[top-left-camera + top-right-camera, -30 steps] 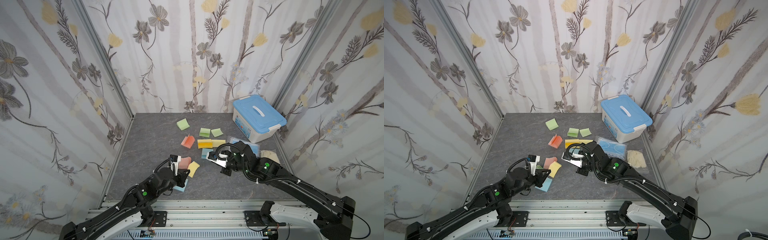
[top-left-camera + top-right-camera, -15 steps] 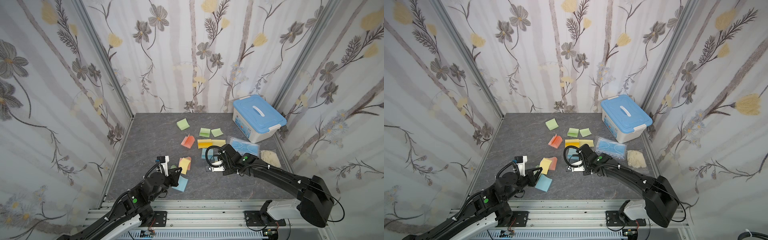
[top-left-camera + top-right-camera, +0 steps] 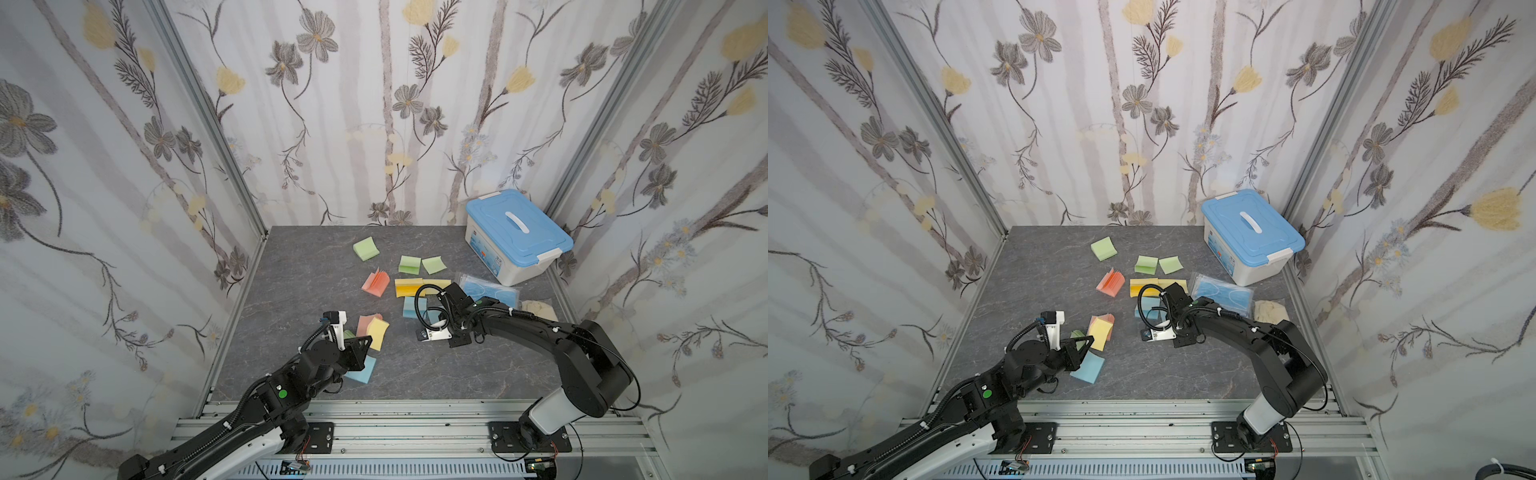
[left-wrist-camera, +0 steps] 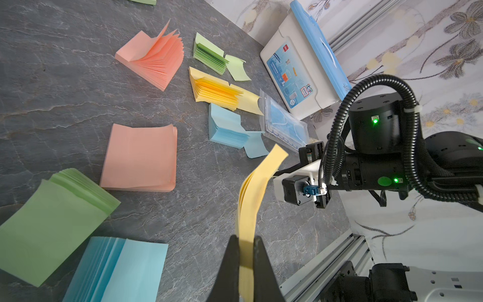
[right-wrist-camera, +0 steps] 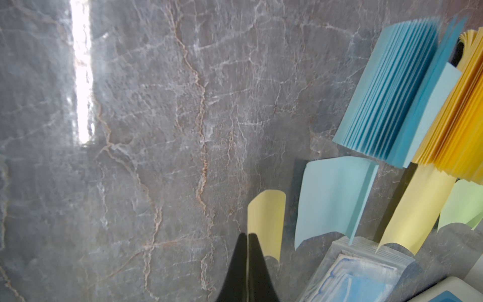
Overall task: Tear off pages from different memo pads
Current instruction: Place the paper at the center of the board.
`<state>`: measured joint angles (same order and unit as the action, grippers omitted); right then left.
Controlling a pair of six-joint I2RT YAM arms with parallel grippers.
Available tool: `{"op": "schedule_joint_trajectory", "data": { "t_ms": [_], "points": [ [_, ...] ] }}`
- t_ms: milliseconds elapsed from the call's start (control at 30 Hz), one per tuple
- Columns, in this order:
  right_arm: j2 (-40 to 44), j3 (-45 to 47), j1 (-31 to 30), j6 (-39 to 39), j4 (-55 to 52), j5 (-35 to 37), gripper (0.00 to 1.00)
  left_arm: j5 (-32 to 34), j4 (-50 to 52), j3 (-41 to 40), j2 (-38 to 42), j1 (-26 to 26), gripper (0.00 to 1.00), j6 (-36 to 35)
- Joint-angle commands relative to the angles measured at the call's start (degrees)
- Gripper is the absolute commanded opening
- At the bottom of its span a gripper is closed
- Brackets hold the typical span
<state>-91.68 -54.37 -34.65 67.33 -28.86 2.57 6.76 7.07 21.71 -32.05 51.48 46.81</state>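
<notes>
Nearest the base, the left gripper [image 4: 245, 244] is clamped on one edge of a thin yellow memo pad [image 4: 251, 192]. It holds the pad clear of the grey table [image 4: 65, 78], above a light blue pad [image 4: 117, 269], a green pad [image 4: 49, 224] and a flat salmon pad [image 4: 139, 157]. The held pad's leaves bow and splay away from the jaws, so the grip looks slight: a sideways pull could drag the whole pad out, or peel off several leaves at once. Further in, the right gripper [image 5: 247, 241] has its jaws pressed together. A single curled yellow page [image 5: 266, 219] sits right beside them, though I cannot tell whether it is pinched. If it is, its sticky edge might cling on release. Beyond lie more memo pads, among them a fanned salmon pad [image 3: 376, 283] and a far green pad [image 3: 365, 248].
</notes>
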Motion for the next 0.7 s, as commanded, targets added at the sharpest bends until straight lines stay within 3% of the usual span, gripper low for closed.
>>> {"op": "schedule_joint_trajectory", "data": {
  "t_ms": [0,100,133,167,200,333,400,600,667],
  "points": [
    [-2.66,-0.46,0.25,0.47,1.91,-2.08,0.0,-0.01,-3.3,-0.09,-0.36,-0.02,0.0,1.01],
    [-4.52,-0.91,0.29,-1.38,2.34,-0.95,0.09,0.09,-3.61,0.03,-0.97,-0.05,0.0,1.09],
    [-4.73,-1.01,0.17,-2.07,2.25,-0.72,0.21,0.17,-3.63,0.22,-1.36,-0.05,0.0,1.18],
    [-4.41,-0.87,-0.09,-2.74,1.97,-0.55,0.41,0.18,-3.76,0.26,-1.73,-0.01,0.0,1.33],
    [-3.82,-0.74,-0.41,-2.97,1.46,-0.5,0.51,0.17,-3.94,0.3,-2.14,-0.06,0.0,1.65],
    [3.83,-0.63,-1.37,-5.01,-0.49,-1.5,0.65,0.26,-5.27,0.34,-4.84,-0.01,0.0,3.49],
    [9.16,-1.08,-1.67,-7.45,-0.41,-1.77,1.0,0.27,-6.11,0.6,-6.78,-0.04,0.0,4.32],
    [22.43,-5.76,-1.97,-24.84,0.18,0.16,1.0,-1.36,-11.07,2.41,-15.52,-0.06,0.0,7.06],
    [24.47,-7.92,-1.86,-34.15,0.97,8.26,1.0,-2.34,-14.4,2.67,-19.56,-0.04,0.0,8.52]
  ]
}}
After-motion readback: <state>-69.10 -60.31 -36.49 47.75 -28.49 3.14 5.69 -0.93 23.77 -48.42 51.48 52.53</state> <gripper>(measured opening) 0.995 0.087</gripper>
